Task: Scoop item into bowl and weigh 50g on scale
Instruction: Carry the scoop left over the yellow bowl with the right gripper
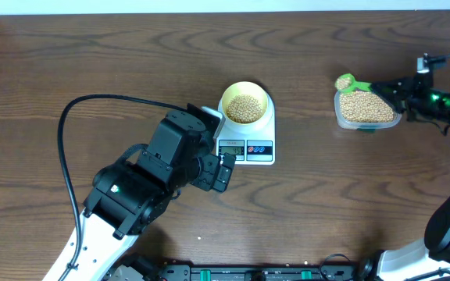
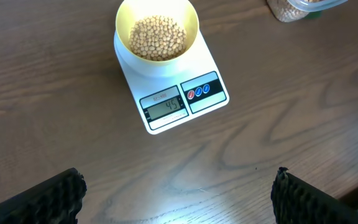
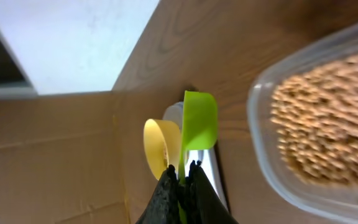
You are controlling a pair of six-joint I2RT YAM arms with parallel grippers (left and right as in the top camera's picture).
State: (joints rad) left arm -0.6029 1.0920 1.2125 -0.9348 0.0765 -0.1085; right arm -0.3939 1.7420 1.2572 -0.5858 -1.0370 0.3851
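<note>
The bowl (image 1: pixel 245 105) sits on the scale (image 1: pixel 250 150) mid-table so scoops register. The right gripper (image 3: pixel 181 190) clenches the loaded spoon (image 1: pixel 345 80) at the tub's (image 1: pixel 366 109) corner; the left gripper (image 1: pixel 225 172) hangs released.

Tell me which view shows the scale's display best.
Left wrist: the scale sits close and unobstructed, its display facing the camera. Overhead shows the display tiny. Right wrist shows only the scale's edge behind the green spoon.

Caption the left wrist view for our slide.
Yellow bowl of beans sits on the scale, ahead of the open left gripper.
</note>
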